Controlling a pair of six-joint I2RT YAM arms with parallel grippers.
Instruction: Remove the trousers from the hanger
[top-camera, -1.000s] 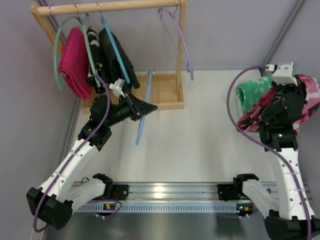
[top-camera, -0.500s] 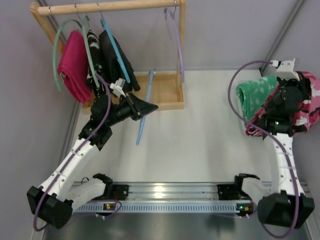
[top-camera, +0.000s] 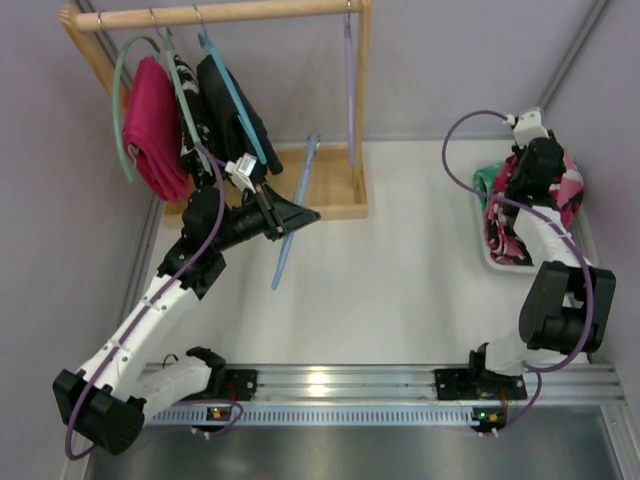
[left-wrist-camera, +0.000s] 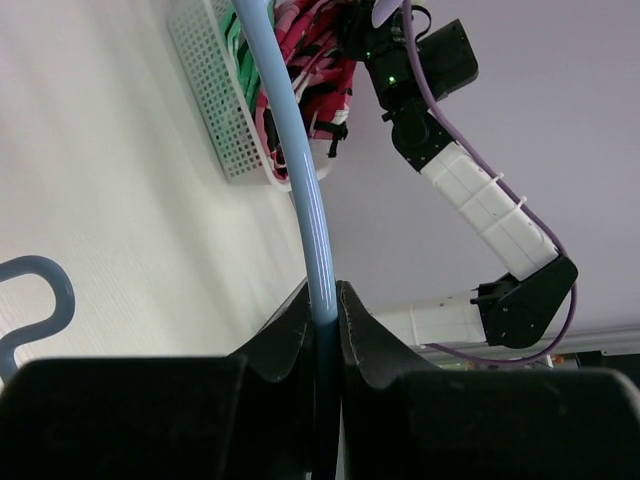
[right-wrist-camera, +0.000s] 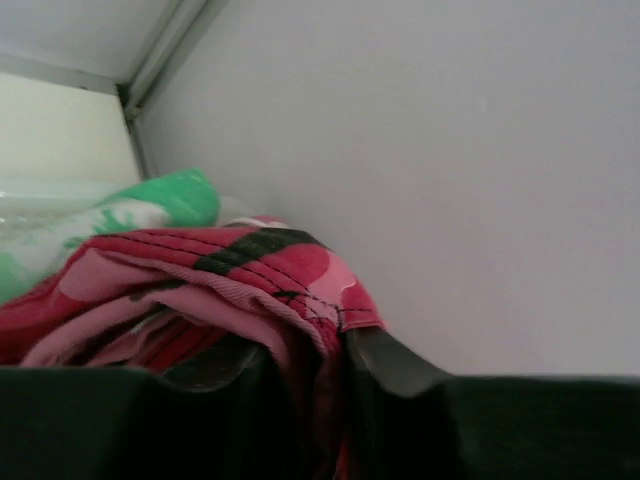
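Our left gripper (left-wrist-camera: 322, 312) is clamped tight on the thin light-blue plastic hanger (left-wrist-camera: 300, 190). Our right gripper (right-wrist-camera: 305, 350) pinches the pink-red camouflage fabric trousers (right-wrist-camera: 200, 280), which lie in the white perforated basket (left-wrist-camera: 215, 110).

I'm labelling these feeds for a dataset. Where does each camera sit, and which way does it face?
Top external: above, behind the bases, looking down; left arm, right arm, table.
Left wrist: looks past left fingers clamping hanger toward right arm.
Right wrist: looks past right fingers pinching trousers toward wall.
Shared: trousers, in all three.
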